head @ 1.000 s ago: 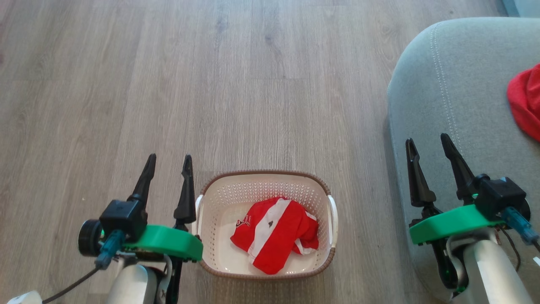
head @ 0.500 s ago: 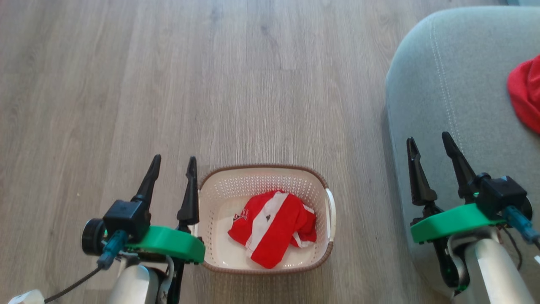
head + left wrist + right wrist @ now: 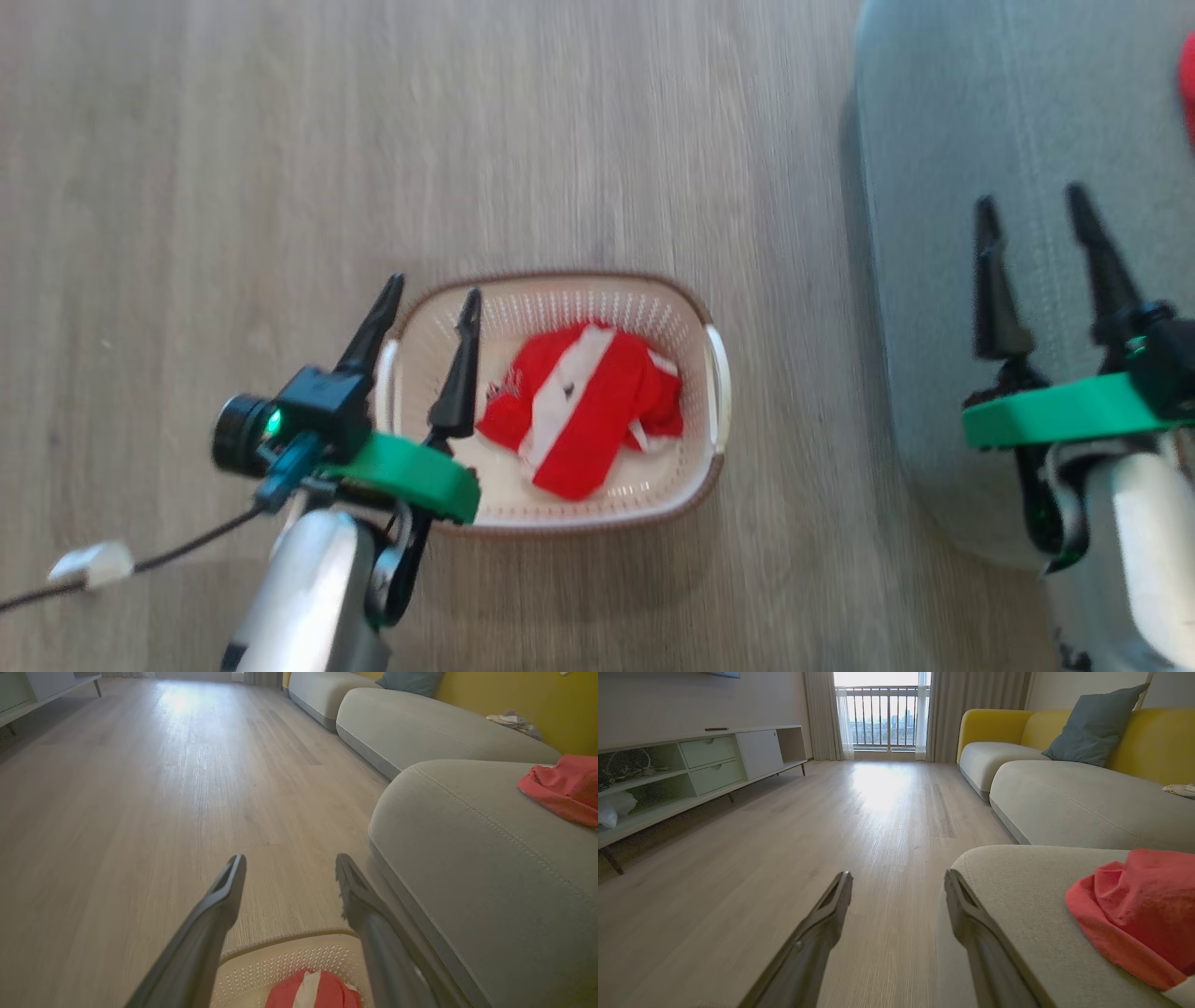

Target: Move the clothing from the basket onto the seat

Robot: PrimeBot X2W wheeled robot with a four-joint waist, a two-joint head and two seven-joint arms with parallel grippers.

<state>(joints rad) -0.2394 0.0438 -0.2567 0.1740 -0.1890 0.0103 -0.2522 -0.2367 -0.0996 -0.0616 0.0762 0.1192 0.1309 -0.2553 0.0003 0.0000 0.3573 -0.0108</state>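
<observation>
The basket point(image 3: 560, 278) stands on the wooden floor point(image 3: 280, 187), and one red garment point(image 3: 579, 406) with a broad white stripe lies crumpled inside it, nearer to the middle and right part of the bottom. The left gripper point(image 3: 435, 285) hangs over the left end of the basket with its two fingers clearly apart and nothing between them. In the head view its outer finger points over the left rim near the white handle, and its inner finger points over the inside of the basket. The garment lies just beside this inner finger, on its right side, and not in the gap of the jaws. In the left wrist view the same garment shows at the bottom edge, low between the two fingers and under them, and I cannot tell whether any finger touches the basket. The seat point(image 3: 934, 233) is to the right of the basket, apart from it. The right gripper point(image 3: 1030, 194) is over the front part of the seat, its jaws also wide apart and empty. A second red garment point(image 3: 1134, 905) lies on the seat, to the right of the right gripper's fingers and apart from them.
</observation>
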